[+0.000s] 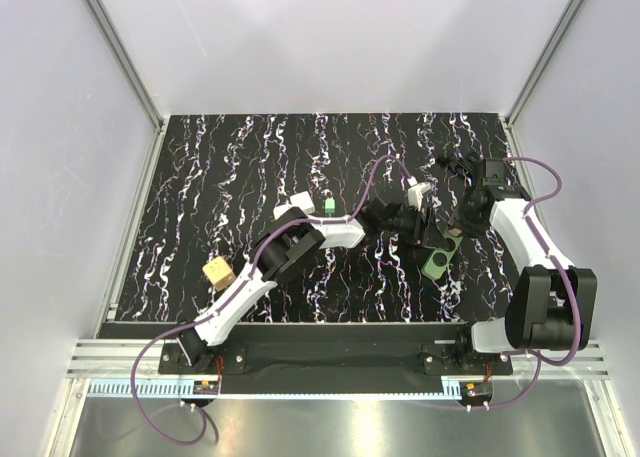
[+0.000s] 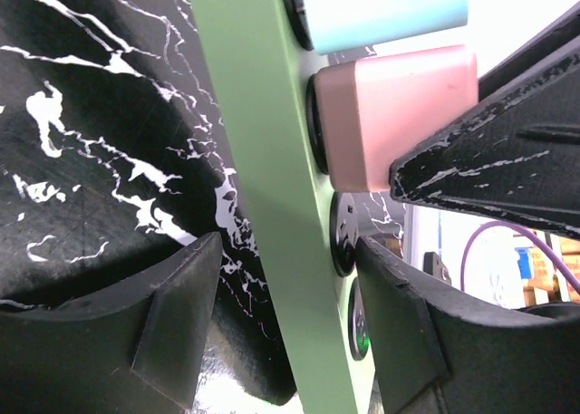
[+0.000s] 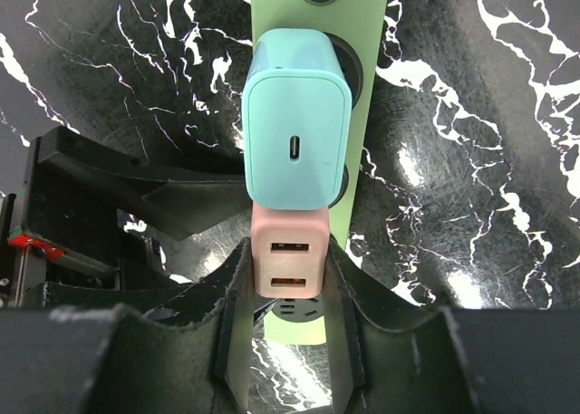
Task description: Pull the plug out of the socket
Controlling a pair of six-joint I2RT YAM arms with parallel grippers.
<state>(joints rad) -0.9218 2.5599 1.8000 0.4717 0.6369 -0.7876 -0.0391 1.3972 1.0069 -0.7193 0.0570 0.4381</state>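
right gripper point(image 3: 288, 285) clamps the pink plug point(image 3: 288, 251), seated in the green power strip point(image 3: 367, 33) just beside a teal plug point(image 3: 294, 133). we see left gripper point(image 2: 283, 255) straddling the strip, jaws open.

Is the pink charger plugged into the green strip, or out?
Plugged in: the pink charger sits flush against the green strip over an outlet, the right gripper shut on it.

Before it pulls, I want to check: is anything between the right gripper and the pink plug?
Nothing visible. The right gripper clamps the pink plug from both sides; the teal plug sits beside it on the socket, not between.
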